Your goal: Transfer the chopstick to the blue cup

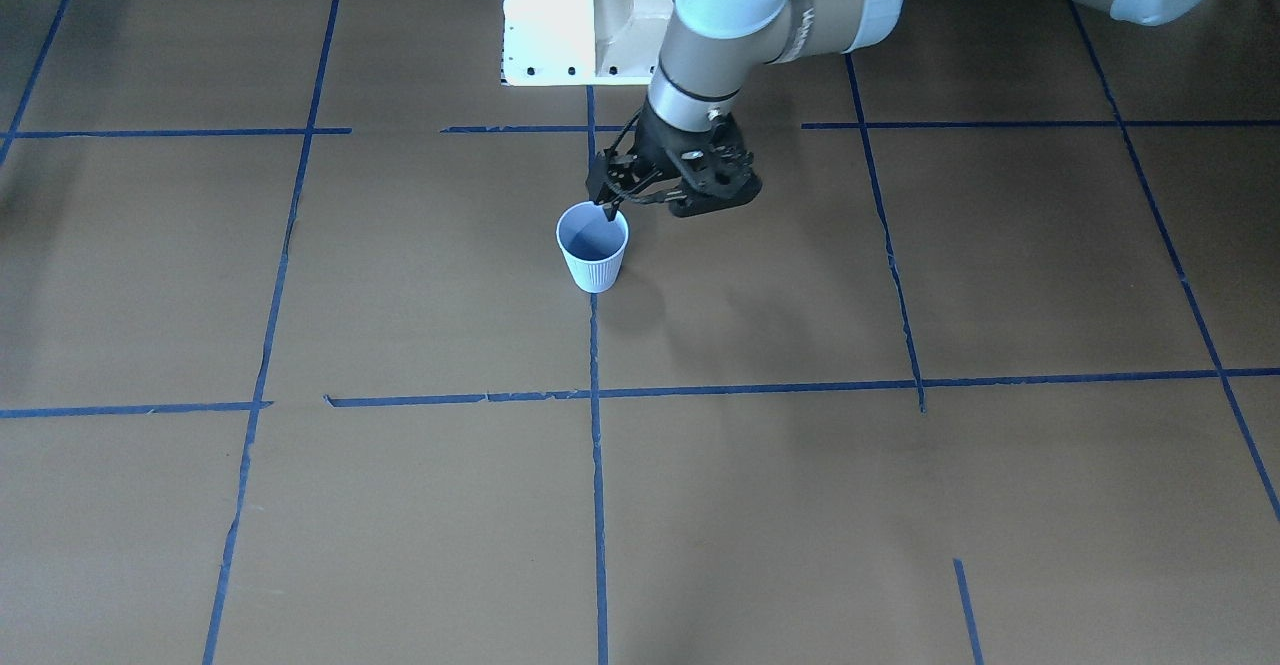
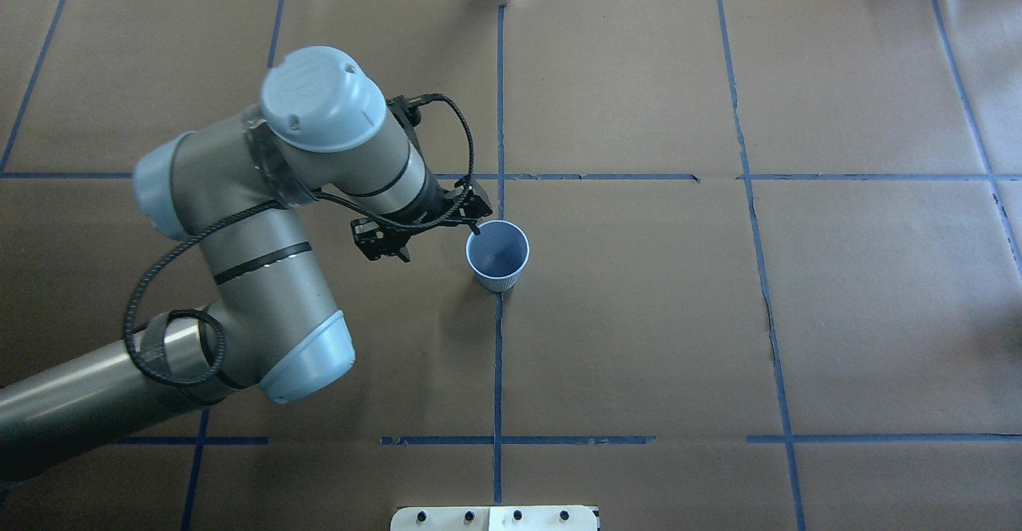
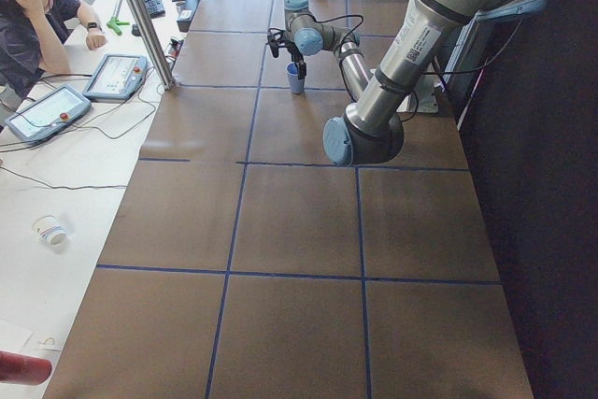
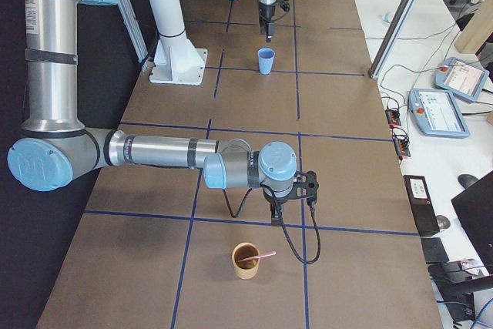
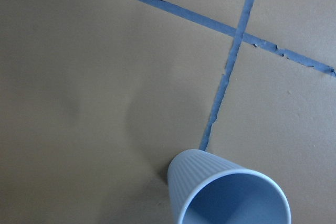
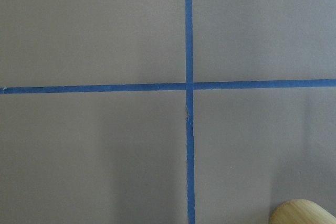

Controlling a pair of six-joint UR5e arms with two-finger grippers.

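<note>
The blue cup (image 1: 593,250) stands upright on a tape line and looks empty; it also shows in the overhead view (image 2: 498,255) and the left wrist view (image 5: 226,198). My left gripper (image 1: 608,209) is at the cup's rim with its fingers wide open, and it does not pinch the rim. A pale pink chopstick (image 4: 266,255) sticks out of a tan cup (image 4: 246,260) far off, seen in the exterior right view. My right gripper (image 4: 276,212) hangs just behind that tan cup; I cannot tell if it is open or shut.
The white robot base (image 1: 585,15) stands behind the blue cup. The tan cup's lower end shows at the right wrist view's lower edge. A side table with teach pendants (image 3: 112,77) and a seated operator (image 3: 28,16) runs along the far side.
</note>
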